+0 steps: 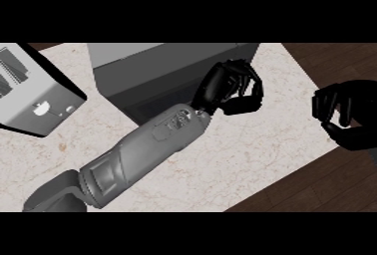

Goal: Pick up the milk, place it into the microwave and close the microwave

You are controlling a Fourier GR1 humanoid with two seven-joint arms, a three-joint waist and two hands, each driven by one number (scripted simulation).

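Observation:
The grey microwave [169, 67] stands at the back middle of the counter, its dark front [158, 97] facing me. My left forearm reaches diagonally from the lower left across that front. My left hand [232, 89] is at the microwave's right front corner, fingers curled, and nothing shows inside them. No milk is in view; whether it is inside the microwave is hidden. My right hand [342, 114] hangs at the right edge, past the counter and over the dark floor, with relaxed fingers and holding nothing.
A silver toaster [33, 97] sits at the left on the pale marble counter [243, 154]. The counter's edge runs diagonally at the right, with dark wooden floor [324, 184] beyond it.

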